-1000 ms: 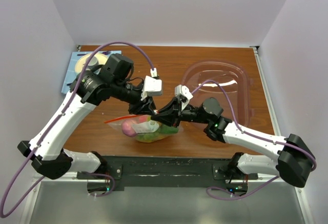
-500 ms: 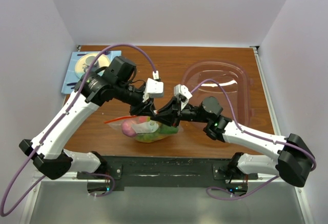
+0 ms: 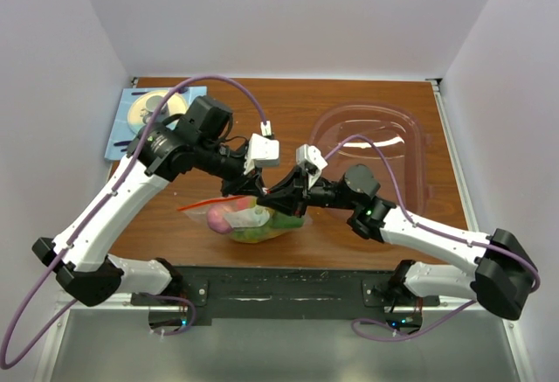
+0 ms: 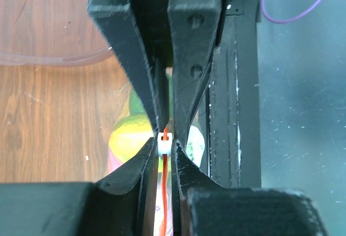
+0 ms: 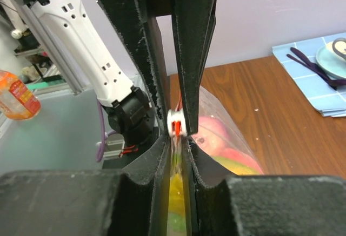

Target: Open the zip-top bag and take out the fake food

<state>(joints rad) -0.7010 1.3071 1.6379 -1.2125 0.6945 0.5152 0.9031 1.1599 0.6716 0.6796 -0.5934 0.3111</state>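
The zip-top bag (image 3: 253, 220) hangs over the table in front of the arm bases, its top edge lifted between both grippers. Fake food (image 3: 220, 218) fills it: pink, yellow and green pieces, also seen in the left wrist view (image 4: 130, 136) and the right wrist view (image 5: 216, 133). My left gripper (image 3: 262, 191) (image 4: 165, 148) is shut on the small white slider (image 4: 165, 143) at the end of the orange-red zip strip (image 4: 163, 193). Facing it tip to tip, my right gripper (image 3: 278, 197) (image 5: 177, 141) is shut on the bag's top edge just behind the slider (image 5: 177, 123).
A large clear pink-tinted tub (image 3: 384, 150) stands at the back right. A blue mat (image 3: 122, 124) with a plate lies at the back left. The black base bar (image 3: 288, 281) runs along the near edge, close under the bag.
My left gripper's fingers have closed in onto the white slider, and the left arm moved slightly down. The right gripper and the bag have stayed put.
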